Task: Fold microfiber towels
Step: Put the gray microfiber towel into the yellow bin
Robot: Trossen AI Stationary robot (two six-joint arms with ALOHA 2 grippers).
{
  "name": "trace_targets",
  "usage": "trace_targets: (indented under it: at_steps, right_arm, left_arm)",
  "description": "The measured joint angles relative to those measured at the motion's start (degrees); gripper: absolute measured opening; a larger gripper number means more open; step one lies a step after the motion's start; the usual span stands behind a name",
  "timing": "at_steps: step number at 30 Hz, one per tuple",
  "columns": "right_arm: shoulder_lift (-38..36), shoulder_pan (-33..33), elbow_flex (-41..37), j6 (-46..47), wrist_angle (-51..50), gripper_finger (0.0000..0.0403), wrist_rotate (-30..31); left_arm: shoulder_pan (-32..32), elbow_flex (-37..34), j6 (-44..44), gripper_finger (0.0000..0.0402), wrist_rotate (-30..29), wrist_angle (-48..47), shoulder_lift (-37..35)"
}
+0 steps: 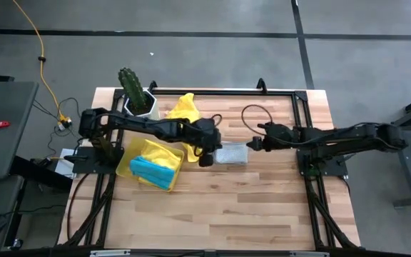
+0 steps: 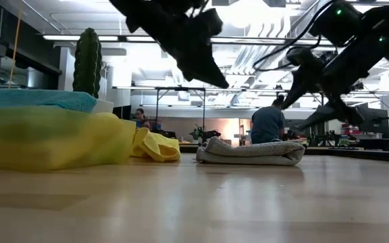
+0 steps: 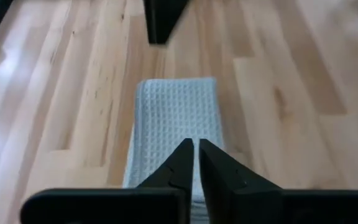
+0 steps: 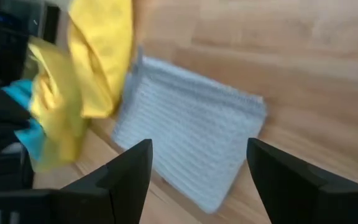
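Note:
A grey waffle-weave towel (image 1: 232,153) lies folded into a flat oblong at the table's middle; it also shows in the low view (image 2: 252,152). My left gripper (image 3: 196,149) is shut and empty, raised above the towel's left end (image 2: 215,77). My right gripper (image 4: 197,163) is open and empty, raised above the towel's right side (image 1: 251,144). A crumpled yellow towel (image 1: 184,111) lies behind and to the left of the grey one. A translucent yellow tray (image 1: 125,163) holds a turquoise towel (image 1: 152,171) and a yellow towel (image 1: 160,151).
A cactus in a white pot (image 1: 135,93) stands at the far left. Black frame rails (image 1: 302,107) run along the far and side edges. Bare wood (image 1: 248,207) lies on the near half of the table. A person (image 2: 269,121) sits in the room behind.

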Motion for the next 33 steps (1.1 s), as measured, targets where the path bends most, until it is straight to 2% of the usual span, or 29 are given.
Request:
trace_targets:
  at_steps: [3,7,13,17,19,24,28,33]
  right_arm:
    - [-3.66,-0.84,0.0,-0.3,-2.18,0.0252,1.24]
    - [-7.76,-1.39,0.0,-0.16,-5.82,0.0252,2.37]
    - [-11.52,-1.48,0.0,-0.16,-11.65,0.0252,2.68]
    - [-12.27,-1.48,0.0,-0.79,-14.01,0.0252,2.67]
    - [-12.27,-1.48,0.0,-1.62,-14.17,0.0252,2.6]
    - [-12.27,-1.45,0.0,-2.57,-13.99,0.0252,2.5]
    - [-12.23,-1.45,0.0,-2.68,-14.04,0.0252,2.4]
    - [-12.23,-1.45,0.0,-2.7,-14.0,0.0252,2.39]
  left_arm:
    - [-0.99,2.01,3.5,0.0044,-0.72,-2.61,2.54]
    - [-2.76,3.48,7.52,0.01,-0.78,-4.29,4.76]
    - [-5.8,3.5,8.39,0.0189,-1.41,-4.11,8.39]
    - [-7.96,3.52,7.79,0.0223,-8.03,-2.52,11.81]
    - [-8.69,3.46,7.42,0.0229,-13.0,-1.25,13.42]
    - [-9.06,3.46,8.22,0.0228,-16.68,-1.9,16.46]
    - [-8.74,3.52,10.41,0.0218,-23.03,-1.39,17.44]
    - [-7.17,3.48,12.59,0.0193,-24.48,-1.7,17.48]
